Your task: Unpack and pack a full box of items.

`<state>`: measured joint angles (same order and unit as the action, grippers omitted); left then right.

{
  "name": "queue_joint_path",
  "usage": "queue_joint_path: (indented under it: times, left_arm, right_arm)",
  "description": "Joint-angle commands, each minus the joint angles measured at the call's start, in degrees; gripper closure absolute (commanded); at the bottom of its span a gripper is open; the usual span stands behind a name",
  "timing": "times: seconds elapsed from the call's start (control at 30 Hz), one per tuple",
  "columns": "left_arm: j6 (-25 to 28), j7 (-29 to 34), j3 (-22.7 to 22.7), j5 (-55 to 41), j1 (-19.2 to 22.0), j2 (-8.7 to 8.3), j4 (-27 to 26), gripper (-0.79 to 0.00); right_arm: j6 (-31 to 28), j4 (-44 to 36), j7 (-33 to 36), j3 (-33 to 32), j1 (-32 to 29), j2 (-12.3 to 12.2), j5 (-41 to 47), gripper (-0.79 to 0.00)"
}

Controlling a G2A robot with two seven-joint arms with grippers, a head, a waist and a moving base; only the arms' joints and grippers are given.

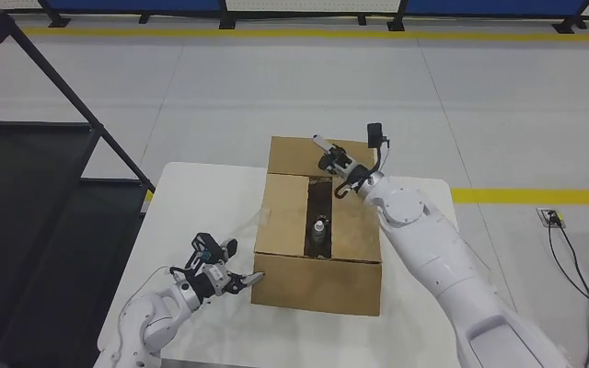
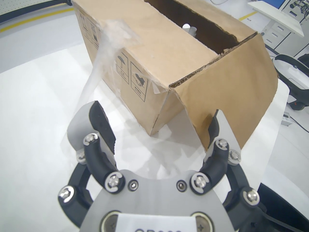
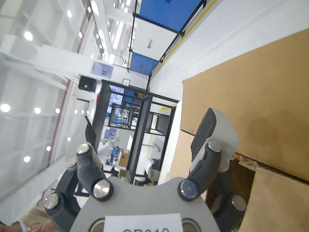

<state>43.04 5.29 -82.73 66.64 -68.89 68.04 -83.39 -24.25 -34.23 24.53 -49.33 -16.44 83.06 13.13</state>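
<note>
Box sits mid-surface, top flaps parted, bottle visible inside. Left pincer open by near corner flap. Right pincer open over far flap, probably both positioned to spread flaps for unpacking.

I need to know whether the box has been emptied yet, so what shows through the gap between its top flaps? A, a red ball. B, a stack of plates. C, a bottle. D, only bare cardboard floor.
C: in the top view a bottle stands upright in the dark gap between the top flaps of the box, so the box is not empty.
</note>
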Motion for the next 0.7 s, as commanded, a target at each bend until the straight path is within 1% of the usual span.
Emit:
queue_joint_path:
  times: [0.0, 0.13, 0.23, 0.37, 0.43, 0.47, 0.57, 0.67]
  left_arm:
    - [0.2, -1.2, -1.0, -1.4, -0.8, -0.17, -0.9, -0.785]
    - [0.2, -2.8, -3.9, -4.2, -2.5, -0.63, -2.6, -0.785]
    - [-0.2, -3.7, -6.1, -5.6, -4.1, -0.98, -3.8, -0.785]
    - [-0.7, -4.4, -8.1, -6.9, -5.6, -1.33, -4.7, -0.785]
    - [-0.9, -4.4, -8.6, -7.3, -5.9, -1.45, -4.9, -0.785]
    - [-1.0, -4.4, -8.7, -7.4, -5.9, -1.51, -4.9, -0.785]
    - [-1.1, -4.3, -8.7, -7.6, -6.0, -1.62, -4.9, -0.785]
    - [-1.1, -4.3, -8.2, -7.5, -5.9, -1.68, -4.9, -0.785]
  right_arm:
    - [2.3, -1.6, 2.2, 0.6, -0.2, -0.2, -2.8, -0.785]
    - [7.0, -4.3, 6.9, 2.3, -0.2, -0.1, -7.2, -0.785]
    - [10.2, -5.1, 8.5, 3.4, 0.2, 0.3, -9.6, -0.785]
    - [9.9, -5.2, 9.5, 3.2, 0.3, 0.3, -10.5, -0.785]
    - [10.0, -5.2, 11.3, 2.8, 0.3, 0.2, -10.4, -0.785]
    - [10.6, -5.0, 13.0, 2.6, 0.4, 0.1, -10.5, -0.785]
    - [11.1, -4.7, 13.8, 1.7, 0.3, -0.3, -11.1, -0.785]
    - [12.6, -4.0, 16.3, 0.9, 0.1, -0.6, -10.9, -0.785]
